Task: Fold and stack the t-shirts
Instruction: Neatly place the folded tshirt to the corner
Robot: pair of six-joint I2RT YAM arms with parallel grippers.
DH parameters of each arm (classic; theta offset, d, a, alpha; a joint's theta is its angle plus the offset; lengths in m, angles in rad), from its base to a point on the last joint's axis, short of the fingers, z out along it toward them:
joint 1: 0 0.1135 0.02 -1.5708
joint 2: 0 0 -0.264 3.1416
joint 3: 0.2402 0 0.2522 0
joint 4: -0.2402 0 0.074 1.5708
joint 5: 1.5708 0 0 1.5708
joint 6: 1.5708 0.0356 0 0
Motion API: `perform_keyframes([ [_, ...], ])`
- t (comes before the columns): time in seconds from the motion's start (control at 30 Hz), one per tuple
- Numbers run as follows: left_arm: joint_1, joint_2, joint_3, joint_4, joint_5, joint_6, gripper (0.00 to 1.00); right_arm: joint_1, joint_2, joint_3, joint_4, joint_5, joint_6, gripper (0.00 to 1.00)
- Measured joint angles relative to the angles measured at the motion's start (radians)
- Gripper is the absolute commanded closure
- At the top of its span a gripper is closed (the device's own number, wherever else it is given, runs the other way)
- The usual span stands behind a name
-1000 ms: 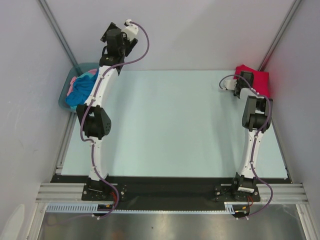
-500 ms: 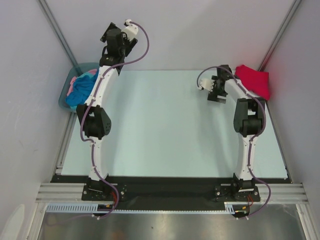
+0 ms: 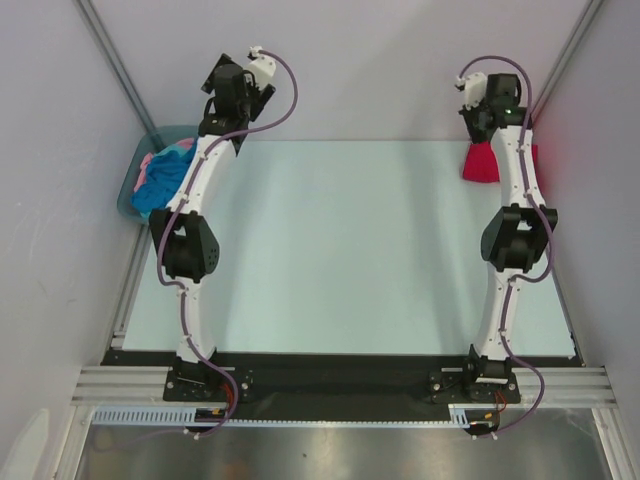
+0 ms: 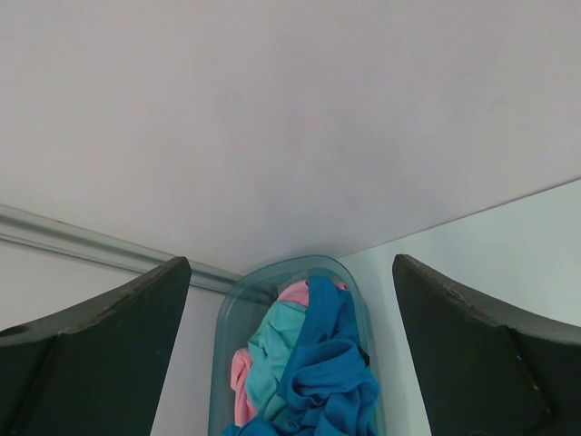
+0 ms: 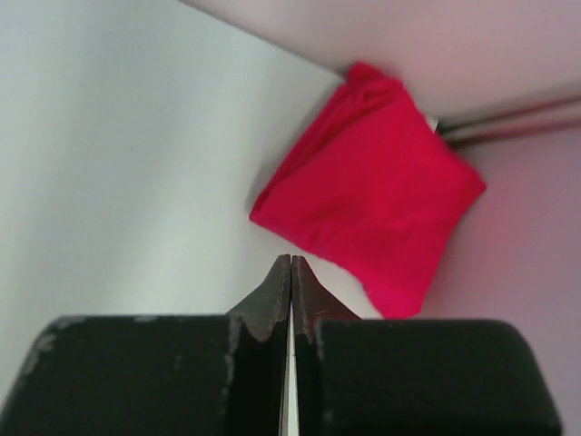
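Red t-shirt (image 5: pixel 372 209) sits folded in the table's (image 5: pixel 109 136) far right corner, right gripper (image 5: pixel 290 259) pinched closed and empty above it. Left gripper (image 4: pixel 289 272) gapes wide over the tub (image 4: pixel 227 318) holding the blue t-shirt, turquoise t-shirt and pink t-shirt (image 4: pixel 241 381).

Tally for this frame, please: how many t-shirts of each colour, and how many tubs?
Tub: 1
Red t-shirt: 1, folded
Turquoise t-shirt: 1, bunched in the tub
Blue t-shirt: 1, bunched in the tub
Pink t-shirt: 1, bunched in the tub
Total: 5 things, 4 of them t-shirts

1 overhead view plus 2 wrist views toward far corners
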Motion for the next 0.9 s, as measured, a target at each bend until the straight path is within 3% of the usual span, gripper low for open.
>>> perform_keyframes([
  [0.17,0.000,-0.007,-0.024,-0.015,0.003,-0.006,0.00,-0.082,0.100,-0.005,-0.030,-0.023,0.114,1.00],
  [0.43,0.000,-0.059,-0.098,-0.024,-0.002,-0.006,0.00,-0.145,0.271,0.005,-0.073,-0.057,0.137,1.00],
  [0.9,0.000,-0.097,-0.140,-0.015,0.003,-0.013,0.00,-0.241,0.267,0.051,-0.030,-0.058,0.128,1.00],
])
